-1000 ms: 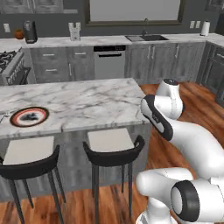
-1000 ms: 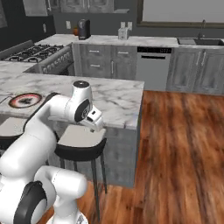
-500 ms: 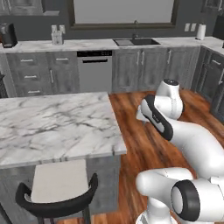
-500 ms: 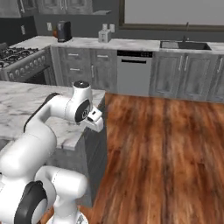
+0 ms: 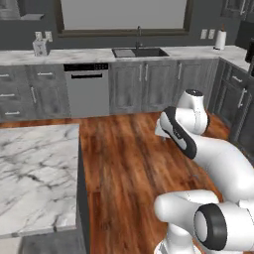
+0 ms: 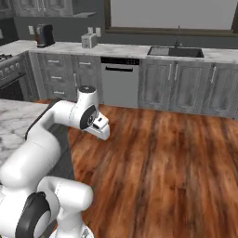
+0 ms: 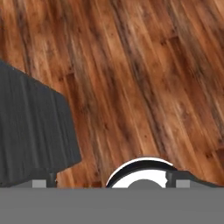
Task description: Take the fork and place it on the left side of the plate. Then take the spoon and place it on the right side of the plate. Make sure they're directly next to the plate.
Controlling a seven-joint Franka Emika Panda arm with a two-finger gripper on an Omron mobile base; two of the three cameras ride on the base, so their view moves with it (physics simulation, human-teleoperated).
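Note:
The fork, the plate and the spoon are out of view. My gripper (image 5: 162, 130) hangs on the folded arm above the wooden floor, to the right of the marble island (image 5: 34, 173). From the other side, the gripper (image 6: 103, 130) points down and away from the island. In the hand view its two tips sit wide apart at the bottom edge, with nothing between them, so the gripper (image 7: 111, 183) is open. Below it lie floor planks and the island's dark side panel (image 7: 30, 127).
A grey cabinet run lines the back wall, with a dishwasher (image 5: 87, 89) and a sink (image 5: 139, 52). A stove (image 6: 7, 69) stands at the far left. Open wooden floor (image 6: 162, 162) stretches between the island and the cabinets.
The base has driven and turned, so the whole picture has shifted. The island with the plate and the stools slid off to the left. The arm keeps its folded pose and the gripper stays open.

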